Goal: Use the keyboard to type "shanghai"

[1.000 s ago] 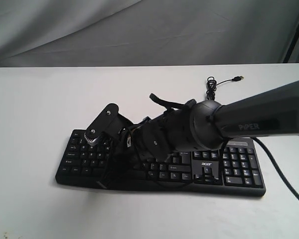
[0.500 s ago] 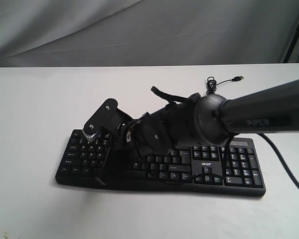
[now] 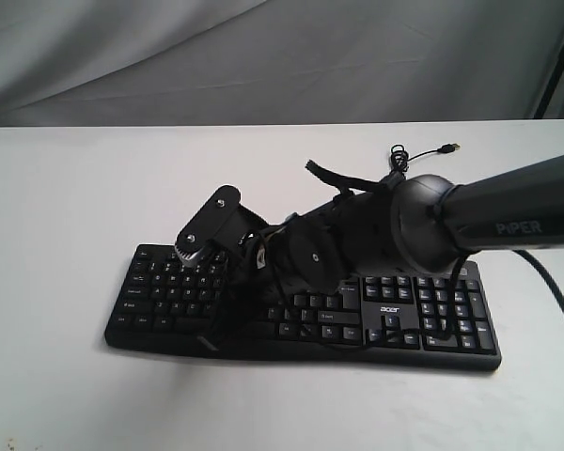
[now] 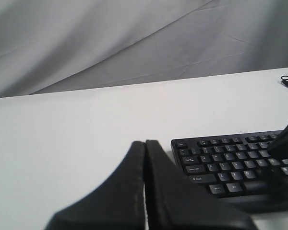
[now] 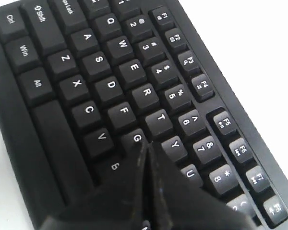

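Front exterior overview; right wrist view low, left one higher, both, sharing the keyboard [image 3: 395,321].

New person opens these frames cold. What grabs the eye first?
The big black right arm, stretched in from the right across the middle of the keyboard on the white table. In its wrist view the right gripper, jaws shut to a point, sits right by the G key. The left gripper, also shut, points at the table beside the keyboard's Esc corner.

Left surface [image 3: 66,188]: bare, open to pass.
Over keyboard [image 3: 432,324] middle: right arm [image 3: 508,211] blocks.
Rear right: cable [image 3: 399,160] coil lies there.
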